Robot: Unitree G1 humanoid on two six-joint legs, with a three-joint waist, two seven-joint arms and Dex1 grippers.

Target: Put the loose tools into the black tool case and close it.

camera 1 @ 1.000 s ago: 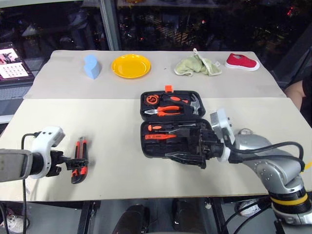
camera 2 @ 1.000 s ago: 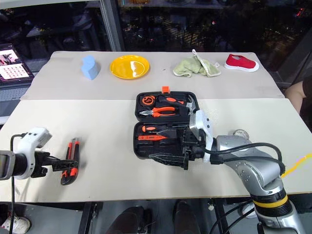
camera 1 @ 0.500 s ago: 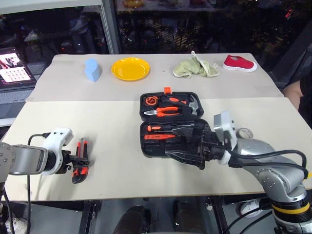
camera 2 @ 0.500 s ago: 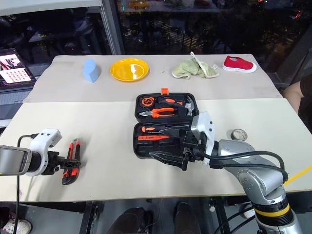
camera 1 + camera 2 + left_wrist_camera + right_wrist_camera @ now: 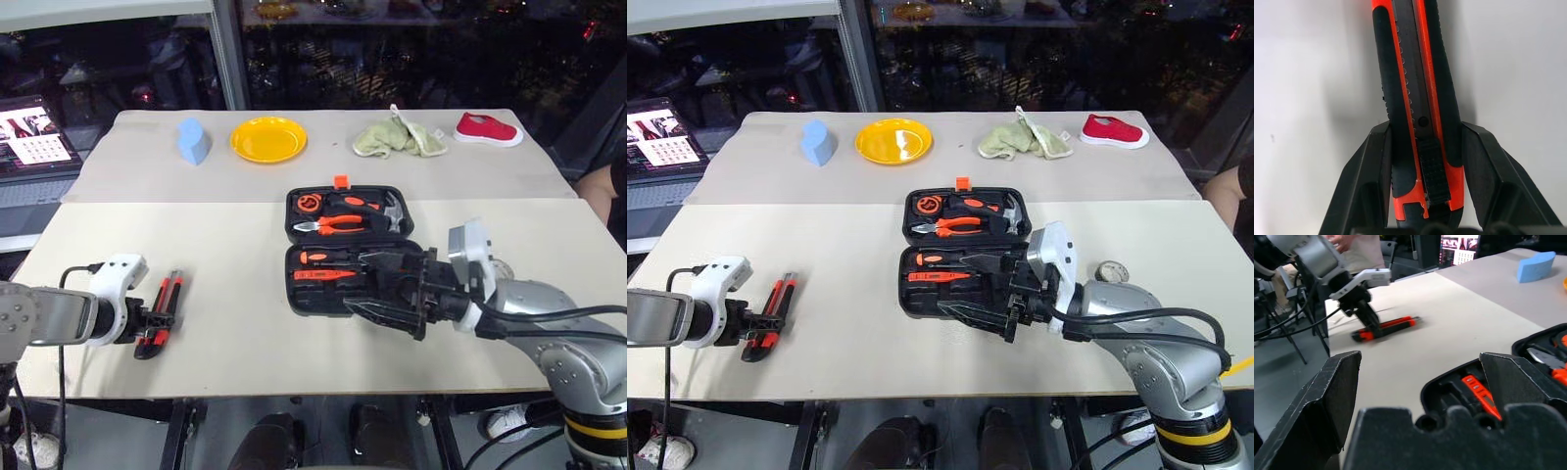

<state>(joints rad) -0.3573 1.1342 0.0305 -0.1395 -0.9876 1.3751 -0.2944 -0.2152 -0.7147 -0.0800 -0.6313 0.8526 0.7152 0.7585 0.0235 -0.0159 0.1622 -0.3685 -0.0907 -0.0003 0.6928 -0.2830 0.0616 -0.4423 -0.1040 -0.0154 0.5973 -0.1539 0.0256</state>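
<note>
The black tool case (image 5: 294, 299) lies open mid-table, orange latch tab at the back. Two black-and-orange screwdrivers (image 5: 325, 258) and a slim orange tester screwdriver (image 5: 318, 275) sit in its front half. The orange-and-black utility knife (image 5: 164, 308) lies flat on the table at the left. My left gripper (image 5: 149, 323) is closed around its near end, and both fingers (image 5: 1376, 166) press its sides. My right gripper (image 5: 387, 287) hovers open and empty over the case's front right corner. A small grey tape roll (image 5: 1110, 271) rests just behind my right arm.
Pliers (image 5: 333, 223), a hammer and a tape measure fill the case's back half. Along the far edge sit a blue block (image 5: 193, 140), a yellow plate (image 5: 267, 139), a green cloth (image 5: 397, 135) and a red shoe (image 5: 487, 127). A laptop (image 5: 34, 122) stands off the left side.
My left gripper has slid forward along the knife and closed from wide open onto its near end. The knife now lies a little tilted. My right gripper stays open over the case.
</note>
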